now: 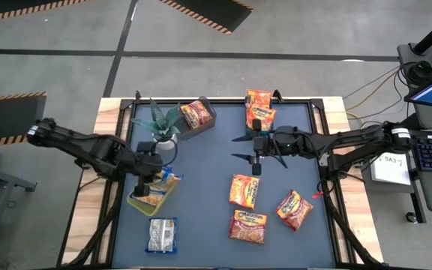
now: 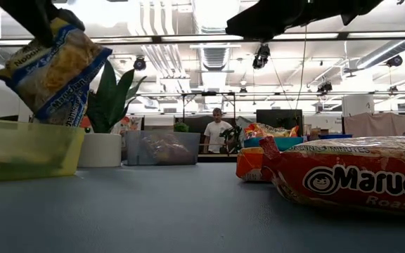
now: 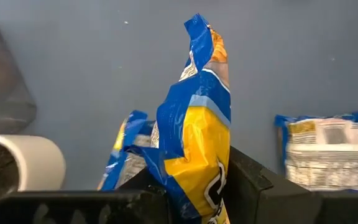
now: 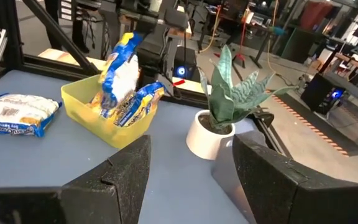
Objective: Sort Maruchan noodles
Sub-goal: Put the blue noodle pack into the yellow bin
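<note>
The left gripper (image 1: 153, 190) is pinching a yellow-and-blue packet (image 3: 194, 140) above the yellow bin (image 1: 136, 201). The right gripper (image 1: 254, 149) is hanging open. One packet is lying loose near that bin.
</note>
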Tool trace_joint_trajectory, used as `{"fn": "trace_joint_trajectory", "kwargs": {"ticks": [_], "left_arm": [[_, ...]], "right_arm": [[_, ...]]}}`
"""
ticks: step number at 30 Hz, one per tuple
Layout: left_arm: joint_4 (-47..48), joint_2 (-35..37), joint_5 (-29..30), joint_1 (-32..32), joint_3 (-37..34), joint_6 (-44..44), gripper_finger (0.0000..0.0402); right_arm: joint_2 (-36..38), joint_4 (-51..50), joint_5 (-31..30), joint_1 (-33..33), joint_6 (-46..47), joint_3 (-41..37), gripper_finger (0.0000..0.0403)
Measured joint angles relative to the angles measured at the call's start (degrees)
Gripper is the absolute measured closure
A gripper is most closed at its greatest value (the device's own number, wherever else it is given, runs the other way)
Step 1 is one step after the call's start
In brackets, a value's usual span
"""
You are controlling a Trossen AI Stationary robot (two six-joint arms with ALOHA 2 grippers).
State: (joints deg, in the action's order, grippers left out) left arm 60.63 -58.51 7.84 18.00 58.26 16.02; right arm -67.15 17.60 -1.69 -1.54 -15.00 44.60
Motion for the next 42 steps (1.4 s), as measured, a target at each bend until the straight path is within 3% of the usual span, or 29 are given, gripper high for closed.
{"fn": "trace_joint_trajectory", "kwargs": {"ticks": [4, 16, 23, 37, 42], "left_arm": [[-2.76, 3.44, 3.16, 0.37, -4.2, 1.31, 0.0326], [-12.97, 14.7, 3.4, 0.46, -18.97, 6.63, 0.0327], [-14.68, 15.56, 3.71, 0.46, -24.52, 10.0, 0.0327], [-16.57, 10.84, 3.84, 0.44, -25.11, 11.59, 0.0325], [-13.01, 9.11, 3.89, 0.44, -22.87, 14.0, 0.0299]], "right_arm": [[-0.9, 0.47, 0.0, 0.0, 0.83, 0.0, 0.0188], [-2.35, 1.22, 0.04, 0.0, 1.55, 0.0, 0.0186], [-2.35, 3.6, 0.04, 0.0, 1.54, 0.0, 0.0186], [-2.33, 4.16, 0.07, 0.0, 2.35, 0.0, 0.0186], [-2.33, 4.14, 0.09, 0.0, 2.38, 0.0, 0.0186]]}}
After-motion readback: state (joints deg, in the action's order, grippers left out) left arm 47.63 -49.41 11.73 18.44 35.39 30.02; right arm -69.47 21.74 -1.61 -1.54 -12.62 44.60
